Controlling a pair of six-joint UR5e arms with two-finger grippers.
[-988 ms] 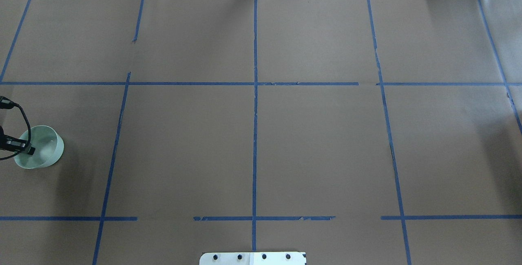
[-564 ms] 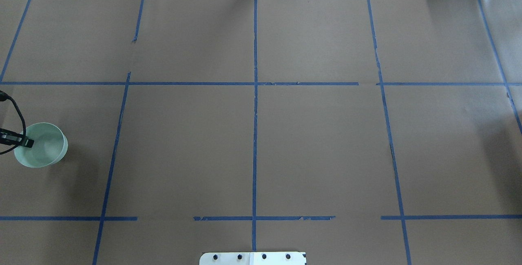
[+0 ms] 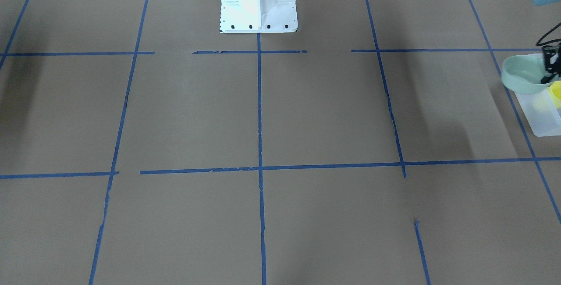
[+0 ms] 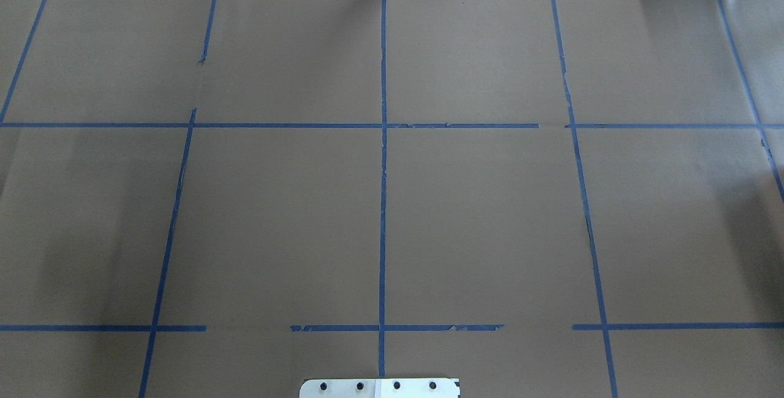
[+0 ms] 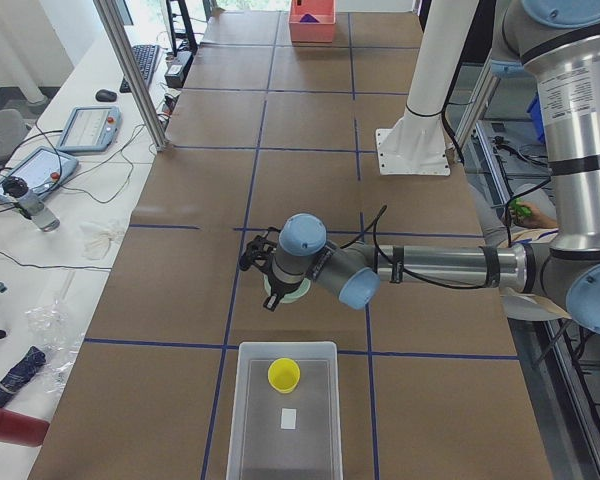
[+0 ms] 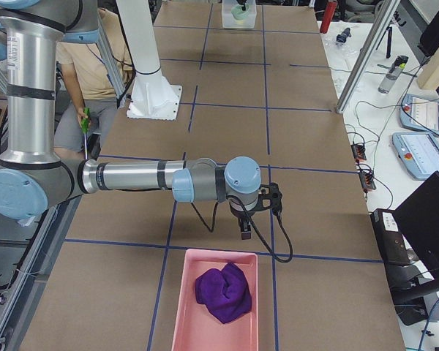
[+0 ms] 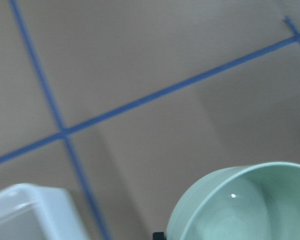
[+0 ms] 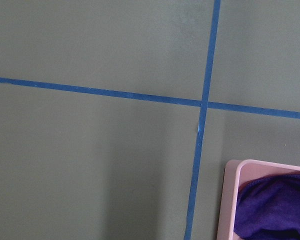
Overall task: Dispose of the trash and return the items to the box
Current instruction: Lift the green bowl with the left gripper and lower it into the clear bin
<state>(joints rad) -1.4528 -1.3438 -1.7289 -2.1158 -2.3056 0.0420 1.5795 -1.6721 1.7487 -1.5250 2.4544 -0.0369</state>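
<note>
The table (image 4: 490,214) lies open across its middle, bounded by the white base (image 3: 257,2) at the robot's edge, the frosted bin (image 5: 310,450) and held bowl (image 3: 521,74) at its left end, and the pink bin (image 6: 179,307) at its right end.

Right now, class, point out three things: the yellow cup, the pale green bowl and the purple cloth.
yellow cup (image 5: 284,375), exterior left view, on its open top.
pale green bowl (image 7: 230,210), left wrist view, on its inner wall.
purple cloth (image 6: 223,292), exterior right view, on the middle of the bunched fabric.
</note>
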